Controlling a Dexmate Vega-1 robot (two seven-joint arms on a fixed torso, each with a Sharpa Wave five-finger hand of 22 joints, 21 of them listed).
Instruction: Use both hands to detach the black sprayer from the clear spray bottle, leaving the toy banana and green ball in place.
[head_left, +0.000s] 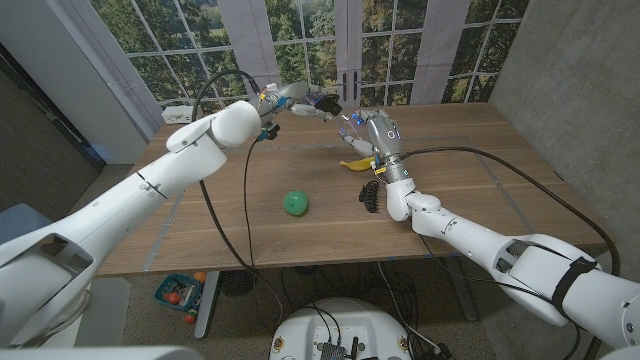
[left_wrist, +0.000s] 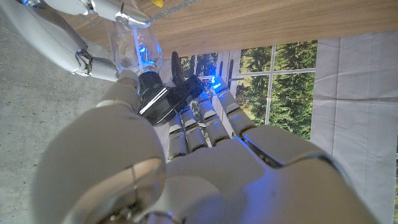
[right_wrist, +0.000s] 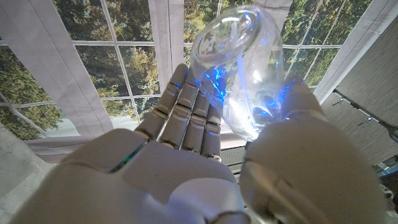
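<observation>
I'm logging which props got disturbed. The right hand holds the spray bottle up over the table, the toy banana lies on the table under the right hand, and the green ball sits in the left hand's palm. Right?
Not quite: the green ball is not in any hand; the head view shows it lying alone on the table. The rest stands: the left hand is closing on the black sprayer, the right hand holds the clear spray bottle, and the toy banana lies beneath.
</observation>
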